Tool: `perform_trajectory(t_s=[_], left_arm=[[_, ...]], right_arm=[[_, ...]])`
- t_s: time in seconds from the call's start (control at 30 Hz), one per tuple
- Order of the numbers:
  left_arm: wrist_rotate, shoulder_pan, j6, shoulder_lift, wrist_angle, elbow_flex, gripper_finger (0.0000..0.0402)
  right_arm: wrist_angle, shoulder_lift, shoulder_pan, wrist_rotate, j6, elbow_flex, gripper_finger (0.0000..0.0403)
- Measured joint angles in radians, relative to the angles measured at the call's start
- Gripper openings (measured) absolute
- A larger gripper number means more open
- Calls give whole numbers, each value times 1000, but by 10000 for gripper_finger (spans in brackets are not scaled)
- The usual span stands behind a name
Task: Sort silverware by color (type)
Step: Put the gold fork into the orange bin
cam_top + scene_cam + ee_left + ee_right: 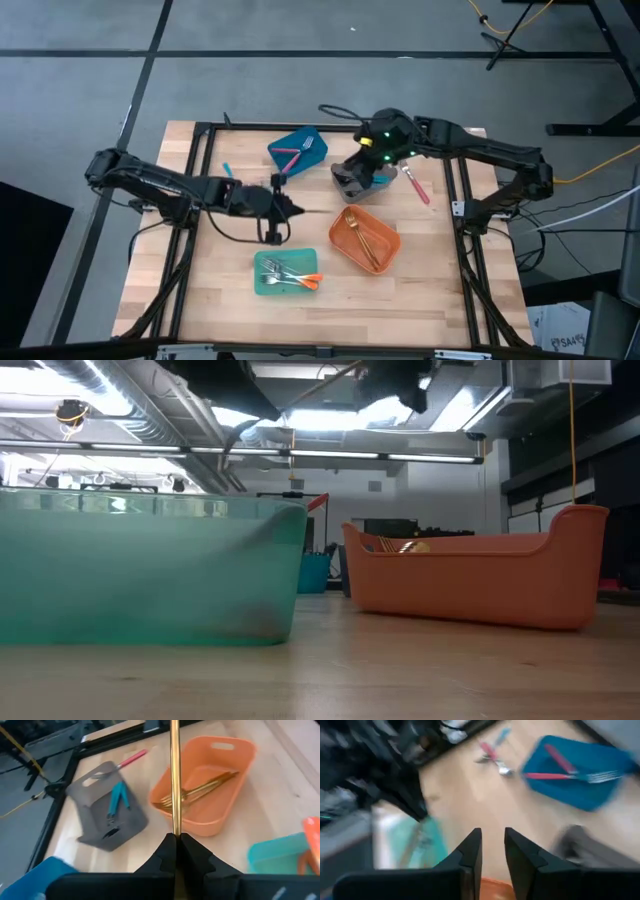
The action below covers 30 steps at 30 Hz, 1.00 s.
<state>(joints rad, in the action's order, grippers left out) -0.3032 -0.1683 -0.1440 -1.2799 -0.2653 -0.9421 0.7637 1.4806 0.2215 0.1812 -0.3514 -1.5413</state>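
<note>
High view: the left gripper (293, 209) sat at frame centre, between the blue bin (297, 150) above it and the teal bin (283, 273) below. Its fingers were closed on a thin gold utensil (318, 210) that pointed right toward the orange bin (365, 240). The right gripper (348, 175) hung over the grey bin (362, 181), upper centre. The blue bin held pink-handled forks (290, 155). The orange bin held gold utensils (368, 240). The teal bin held orange-handled forks (295, 277). One pink-handled piece (415, 185) lay on the table (440, 290) just right of the grey bin, and a blue-handled piece (227, 169) lay left of the blue bin.

Low view: the teal bin (150, 570) filled the left half of the frame and the orange bin (475, 575) stood at right, with gold utensils (400, 546) showing above its rim. Both grippers' dark tips showed at the top, the left one with the thin utensil.

Left wrist view: the left gripper (176, 840) was clamped shut on the gold utensil (175, 775), which ran straight up the frame centre. The orange bin (210, 785) lay at upper right, the grey bin (107, 807) with blue-handled pieces (117, 800) at left.

Right wrist view: the right gripper (493, 847) stood with its fingers (472, 852) slightly parted and nothing between them. The blue bin (580, 770) with pink-handled forks (560, 770) appeared at upper right.
</note>
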Motion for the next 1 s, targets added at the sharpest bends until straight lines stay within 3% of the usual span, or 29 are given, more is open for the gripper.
perform_trajectory(t_s=[0.23, 0.53, 1.0], left_arm=[[-37, -86, -28, -93, 31, -2, 4], [-130, -153, -103, -183, 43, -2, 4], [-160, -169, -104, -202, 43, -1, 4]], right_arm=[[-68, 91, -19, 203, -187, 0, 73], [-61, 216, -128, 249, -248, 0, 73], [-140, 351, -275, 181, -246, 0, 73]])
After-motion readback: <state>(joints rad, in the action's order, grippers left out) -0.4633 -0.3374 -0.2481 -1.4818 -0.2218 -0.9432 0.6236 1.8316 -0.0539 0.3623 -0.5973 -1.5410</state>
